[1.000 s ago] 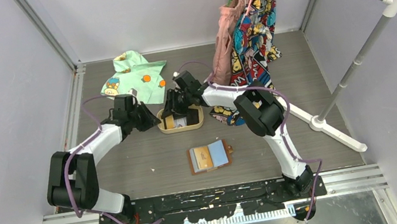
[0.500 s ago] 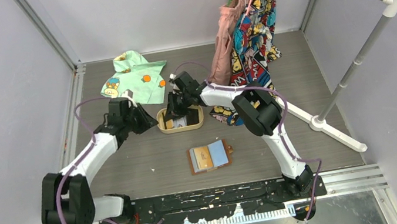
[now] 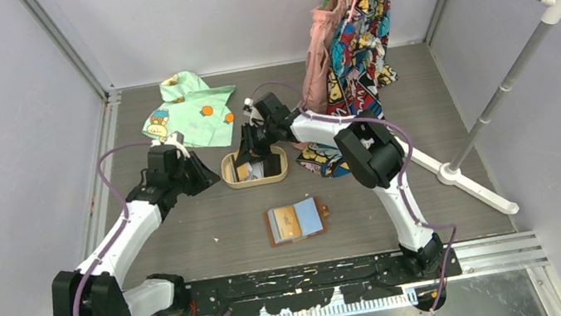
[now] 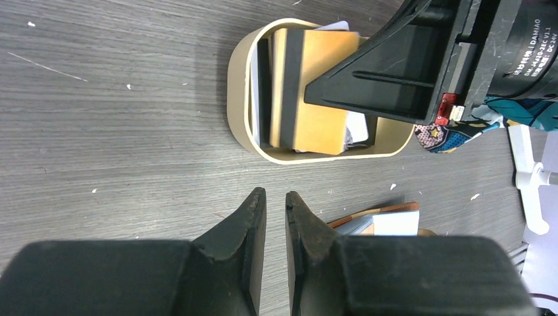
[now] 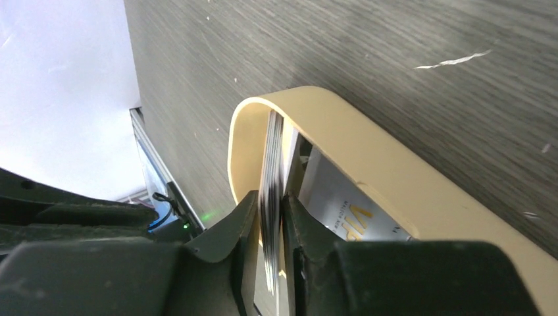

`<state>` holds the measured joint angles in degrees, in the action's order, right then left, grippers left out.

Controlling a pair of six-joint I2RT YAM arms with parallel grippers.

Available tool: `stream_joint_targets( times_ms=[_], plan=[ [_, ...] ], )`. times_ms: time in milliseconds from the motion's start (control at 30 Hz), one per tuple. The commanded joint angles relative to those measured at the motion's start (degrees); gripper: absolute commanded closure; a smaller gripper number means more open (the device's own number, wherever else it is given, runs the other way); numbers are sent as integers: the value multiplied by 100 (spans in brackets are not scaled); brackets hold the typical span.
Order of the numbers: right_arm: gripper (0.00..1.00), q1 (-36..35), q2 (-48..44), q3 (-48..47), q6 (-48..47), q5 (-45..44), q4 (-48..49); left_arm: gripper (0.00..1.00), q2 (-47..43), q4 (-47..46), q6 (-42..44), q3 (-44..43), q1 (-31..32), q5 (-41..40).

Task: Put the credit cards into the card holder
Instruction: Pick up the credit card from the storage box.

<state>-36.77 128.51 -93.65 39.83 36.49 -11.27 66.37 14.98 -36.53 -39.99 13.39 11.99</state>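
A tan oval tray [image 3: 257,181] sat around the middle of the table [image 3: 187,230] and held credit cards [image 4: 316,99]: orange, dark and white ones. The right gripper [image 5: 268,201] was down inside it, clamped on a thin stack of them. The left gripper [image 4: 271,197] hovered beside the tray, fingers nearly together with a narrow gap, empty. The card holder [image 3: 297,221] lay open nearer the table's near edge, light blue showing inside. Only the right wrist view showed the pinch.

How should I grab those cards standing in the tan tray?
Grip the cards by the upper edge, from above. They stand on edge inside the tray, whose rim blocks the sides, so the right pincer closes across their flat faces.
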Motion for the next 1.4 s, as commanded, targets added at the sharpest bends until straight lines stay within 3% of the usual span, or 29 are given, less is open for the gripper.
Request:
stream_joint_targets(
  times_ms=[0,233,633,1033,1367],
  plan=[
    [74,-39,-134,-144,227,382,280,81,-212,-9,140,6,-1,-47],
    [70,30,-216,-93,319,475,373,81,-203,-25,146,26,-3,-22],
    [70,183,-370,-19,-235,68,-334,81,-291,-12,164,0,-2,86],
    [74,325,-517,212,-303,179,-288,81,-381,3,151,17,-2,153],
    [72,381,-639,316,-277,368,-154,81,-458,22,155,34,-6,193]
  ],
)
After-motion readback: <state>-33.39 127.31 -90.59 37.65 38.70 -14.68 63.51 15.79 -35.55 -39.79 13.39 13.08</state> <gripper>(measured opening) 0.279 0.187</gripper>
